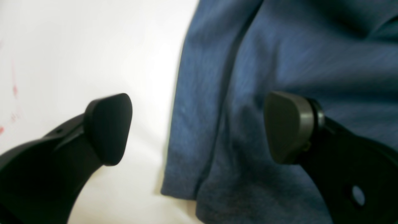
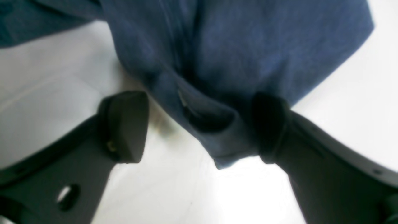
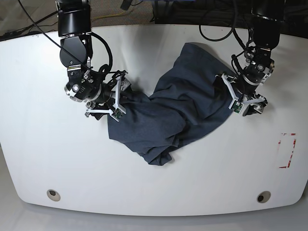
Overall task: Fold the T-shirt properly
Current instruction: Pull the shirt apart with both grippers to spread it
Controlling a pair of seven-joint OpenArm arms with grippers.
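The T-shirt (image 3: 178, 108) is a dark slate-blue cloth lying crumpled in the middle of the white table (image 3: 43, 144). On the left of the base view, my right gripper (image 3: 117, 98) is at the shirt's left edge. In the right wrist view that gripper (image 2: 197, 127) is open, with a folded corner of the T-shirt (image 2: 217, 62) between its jaws and the right finger against the cloth. On the base view's right, my left gripper (image 3: 239, 99) is at the shirt's right edge. It (image 1: 199, 129) is open and straddles the edge of the T-shirt (image 1: 279, 62), one finger over cloth and one over bare table.
A red-marked rectangle (image 3: 287, 150) is on the table at the right. Two round holes (image 3: 54, 194) (image 3: 263, 197) sit near the front edge. Black cables (image 3: 33, 21) hang behind the arms at the back.
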